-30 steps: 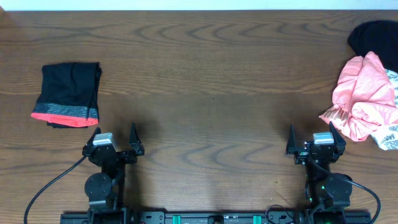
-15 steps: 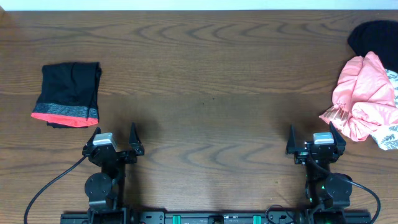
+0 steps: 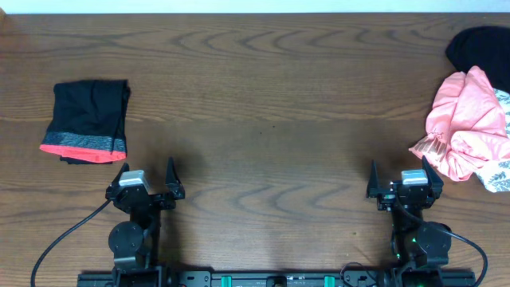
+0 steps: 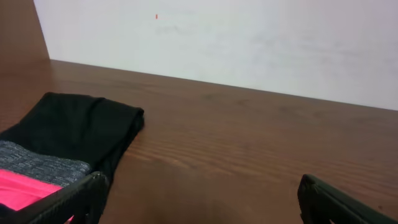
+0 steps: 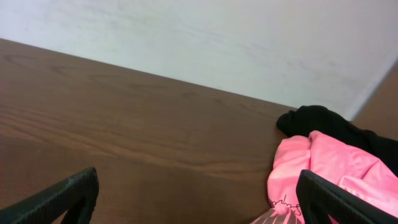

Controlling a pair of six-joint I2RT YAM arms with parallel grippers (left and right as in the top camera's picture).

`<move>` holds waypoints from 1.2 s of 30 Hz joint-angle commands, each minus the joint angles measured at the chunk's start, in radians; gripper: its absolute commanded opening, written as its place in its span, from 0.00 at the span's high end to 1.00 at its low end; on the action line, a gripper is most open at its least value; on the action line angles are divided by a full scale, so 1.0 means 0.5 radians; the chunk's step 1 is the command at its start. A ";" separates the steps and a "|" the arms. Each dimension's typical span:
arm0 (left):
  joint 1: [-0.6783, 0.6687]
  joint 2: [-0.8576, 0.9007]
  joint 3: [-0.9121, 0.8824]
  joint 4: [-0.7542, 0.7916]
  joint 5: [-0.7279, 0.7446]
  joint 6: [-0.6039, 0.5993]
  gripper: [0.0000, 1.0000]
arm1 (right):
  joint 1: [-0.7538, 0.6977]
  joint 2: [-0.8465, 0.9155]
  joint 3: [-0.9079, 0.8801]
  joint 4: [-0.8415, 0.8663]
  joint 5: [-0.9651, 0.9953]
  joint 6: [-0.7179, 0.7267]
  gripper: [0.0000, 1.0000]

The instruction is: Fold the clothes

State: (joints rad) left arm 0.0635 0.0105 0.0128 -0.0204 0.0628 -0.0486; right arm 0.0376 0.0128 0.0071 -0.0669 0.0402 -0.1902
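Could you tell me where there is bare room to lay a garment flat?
The wide middle of the table is bare, between the folded black garment at left and the pink garment at right. The right edge is crowded with heaped clothes.

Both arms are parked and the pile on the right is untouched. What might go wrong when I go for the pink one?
1. The pink garment lies bunched against the black garment and the white printed one. The open right pincer may well snag two at once.
2. The white printed one runs off the overhead view's right edge, so how far it extends, and how much lies under the pink, is hidden.
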 commanded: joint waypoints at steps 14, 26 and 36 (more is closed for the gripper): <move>-0.007 -0.011 -0.018 -0.090 0.008 -0.003 0.02 | -0.011 -0.012 -0.003 -0.010 -0.024 0.039 0.01; -0.007 0.098 0.140 -0.106 0.034 -0.208 0.02 | -0.011 0.014 0.153 -0.089 0.109 0.506 0.01; -0.007 0.809 0.929 -0.551 0.045 -0.205 0.02 | -0.011 0.663 0.905 -0.584 0.433 0.514 0.01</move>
State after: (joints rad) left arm 0.0635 0.3290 0.3782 -0.2657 0.0757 -0.1387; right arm 0.0376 0.2485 0.3672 -0.3321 0.1787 0.0467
